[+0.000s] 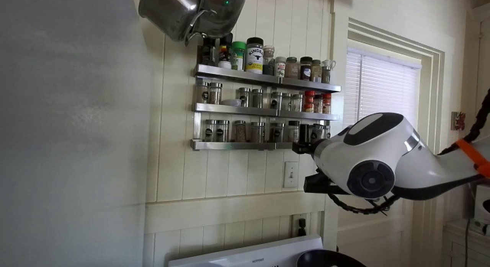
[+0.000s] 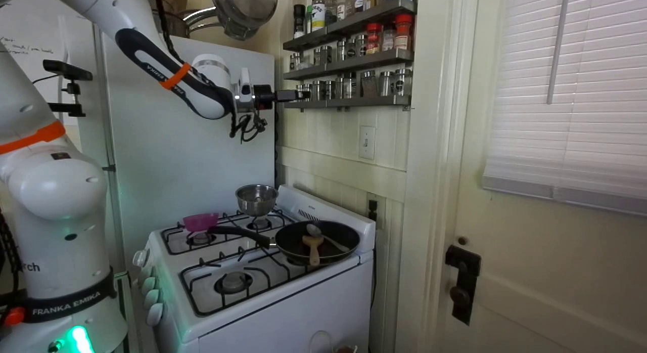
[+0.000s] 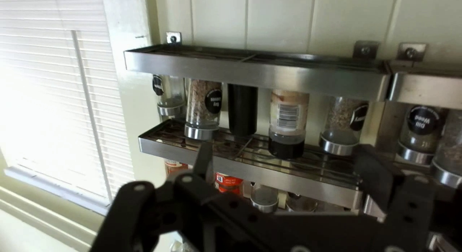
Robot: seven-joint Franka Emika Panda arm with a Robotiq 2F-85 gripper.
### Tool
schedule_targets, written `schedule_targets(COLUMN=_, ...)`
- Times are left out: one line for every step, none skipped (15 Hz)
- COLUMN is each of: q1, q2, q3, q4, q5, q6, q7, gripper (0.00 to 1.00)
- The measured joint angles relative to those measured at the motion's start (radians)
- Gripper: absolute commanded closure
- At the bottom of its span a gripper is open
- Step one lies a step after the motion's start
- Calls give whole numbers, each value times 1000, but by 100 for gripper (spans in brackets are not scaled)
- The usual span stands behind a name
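In an exterior view my gripper [image 1: 299,148] is in front of the lowest shelf [image 1: 233,145], where a row of jars [image 1: 257,132] stands upright. In an exterior view it reaches toward that row, well above the stove [image 2: 303,302], which bears a pan [image 2: 290,237], a steel bowl [image 2: 257,201] and a pink bowl [image 2: 200,222]. The wrist view stands upside down: my fingers [image 3: 204,158] are wide apart and empty, and past the gap between them a black jar [image 3: 242,109] and a black-lidded bottle [image 3: 287,116] stand on that shelf, just behind its front rail [image 3: 260,73].
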Motion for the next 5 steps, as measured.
schedule_targets(q1=13, q2=-15, q3=13, q4=-26, q5=51, q6=-26, q7=-36, gripper=0)
schedule_targets(q1=27, q2=-32, q3=25, q4=-51, q5=97, q6=-58, q7=-71, gripper=0)
schedule_targets(q1=38, q2=-51, q3=38, q4=-76, q5=133, q6=-101, q7=-106, gripper=0)
schedule_targets(q1=46, q2=-73, q3=48, q4=-99, q5=164, q6=-155, q7=-138, gripper=0)
schedule_targets(q1=50, q2=-95, q3=53, q4=-119, q5=182, q6=-188, q7=-159, gripper=0)
